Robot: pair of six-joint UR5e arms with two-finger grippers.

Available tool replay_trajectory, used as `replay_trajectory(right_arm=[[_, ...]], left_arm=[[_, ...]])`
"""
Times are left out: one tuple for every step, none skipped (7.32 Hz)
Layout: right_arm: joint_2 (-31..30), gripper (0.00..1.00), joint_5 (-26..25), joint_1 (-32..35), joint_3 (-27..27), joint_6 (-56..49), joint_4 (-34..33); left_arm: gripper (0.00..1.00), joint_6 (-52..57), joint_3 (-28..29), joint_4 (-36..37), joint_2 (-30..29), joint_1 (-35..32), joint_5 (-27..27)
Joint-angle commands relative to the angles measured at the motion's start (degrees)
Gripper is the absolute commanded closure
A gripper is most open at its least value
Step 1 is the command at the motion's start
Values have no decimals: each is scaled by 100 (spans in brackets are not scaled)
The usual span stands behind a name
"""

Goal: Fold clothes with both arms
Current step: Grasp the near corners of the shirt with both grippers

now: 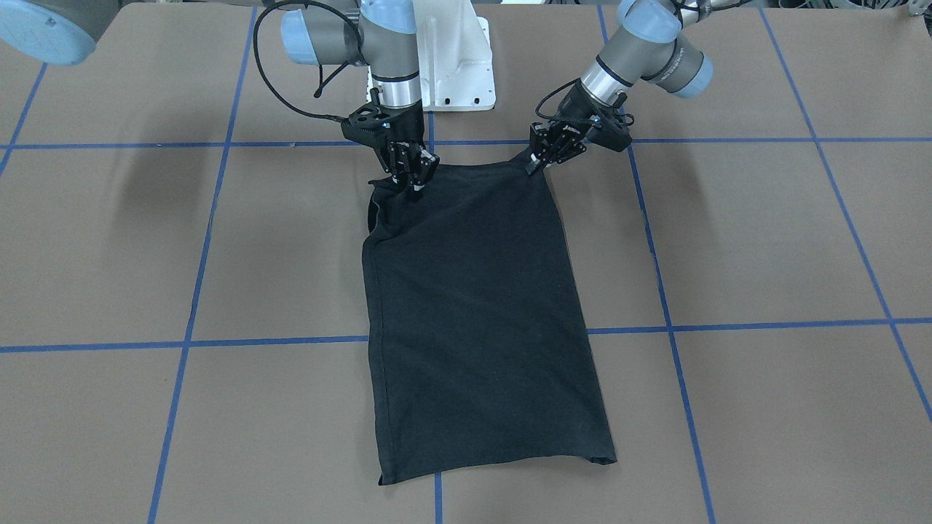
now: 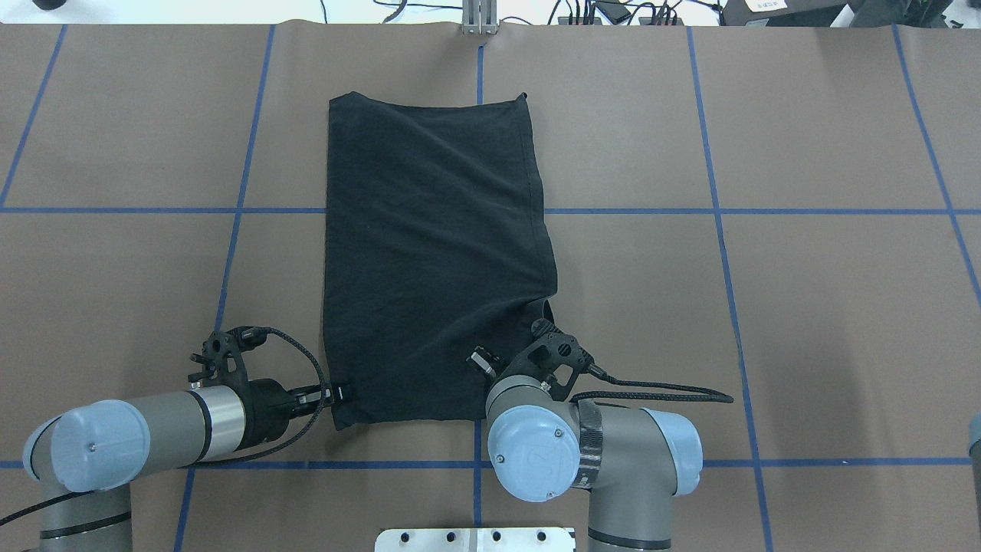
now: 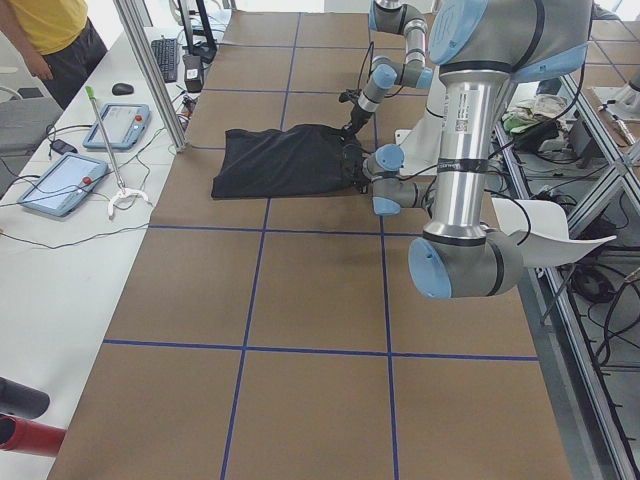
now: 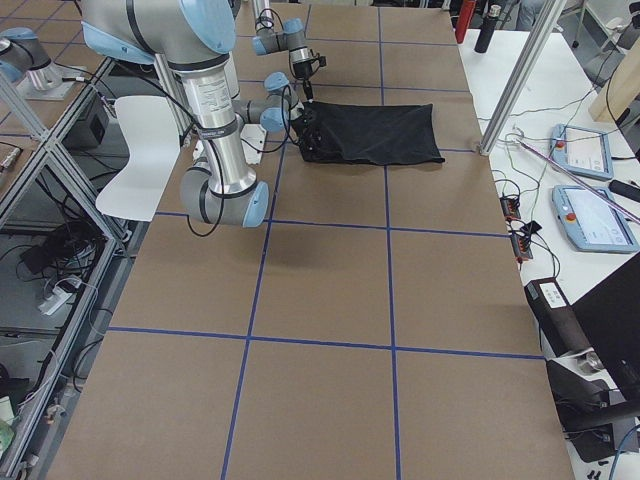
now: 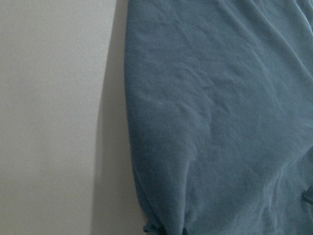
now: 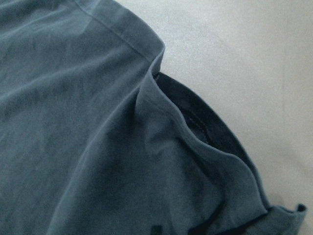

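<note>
The black T-shirt (image 1: 473,306) lies folded into a long rectangle in the middle of the table (image 2: 429,230); its graphic is hidden. My left gripper (image 1: 535,166) is shut on the shirt's near corner on its side (image 2: 341,392), low over the table. My right gripper (image 1: 413,183) is closing on the other near corner (image 2: 483,360), where the cloth bunches and lifts slightly. The left wrist view shows the cloth's edge (image 5: 220,122) over the table. The right wrist view shows a raised fold (image 6: 73,147) with a darker layer under it.
The white pedestal (image 1: 459,65) stands just behind the shirt's near edge. Blue tape lines (image 2: 636,211) grid the brown table. A side bench with tablets (image 3: 60,180), a metal post (image 3: 150,70) and a person in yellow (image 3: 45,30) border the far side.
</note>
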Motion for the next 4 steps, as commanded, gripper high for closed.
replay_trajectory(right_arm=[[28,100,-9,24,0,5,-11],[28,100,-9,67,27,5,-11],[28,100,9,137,96,-21,-11],[-42,100,35,147,289,-30,-20]], left_arm=[[100,0,-7,0,0,7,0],[100,0,-7,0,-8,-1,0],[100,0,-16,0,-26,-1,-9],[100,9,-251,9,0,-1,-70]])
